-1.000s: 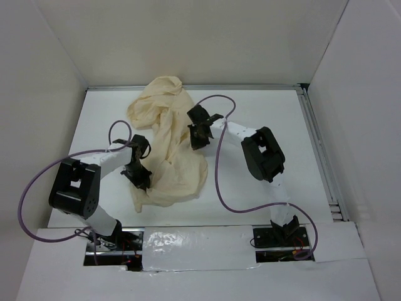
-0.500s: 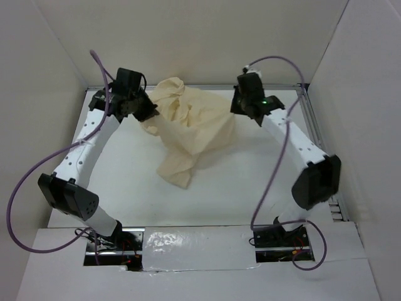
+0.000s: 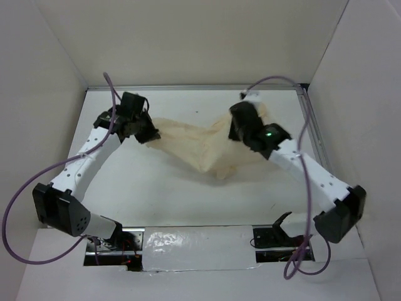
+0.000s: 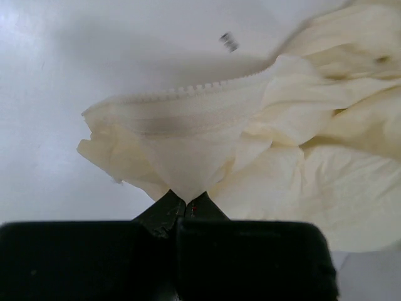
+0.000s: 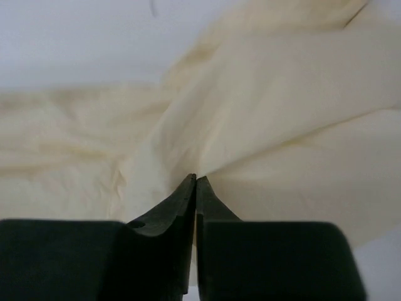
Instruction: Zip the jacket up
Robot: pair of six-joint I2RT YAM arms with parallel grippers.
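- The zipping itself doesn't look started to me. The jacket (image 3: 194, 143) is just strung out between the two claws, well above the tabletop (image 3: 156, 188), with a fold sagging toward the near side about midway between them.
- The left claw (image 3: 147, 133) is clamped tight on a pinch of cloth. In its wrist view a bunched edge sits right past its tips, and a run of zipper teeth (image 4: 207, 86) crosses just beyond that.
- That row of teeth looks like a lone open edge with no second half meshed into it, which is why I'd say the front is still unzipped.
- The right claw (image 3: 235, 135) is also pinched shut on the jacket. From its own camera the fabric fans out straight ahead of the tips, all smooth cloth, with no teeth showing there.
- I can't spot the zipper pull in any view; it could be buried in the folds.
- What's left, as I read it, is pretty much everything: get the front edges laid out, find the pull, mate the two sides, then run it up.
- Containers: I don't see any in these shots, so there are no contents to report.
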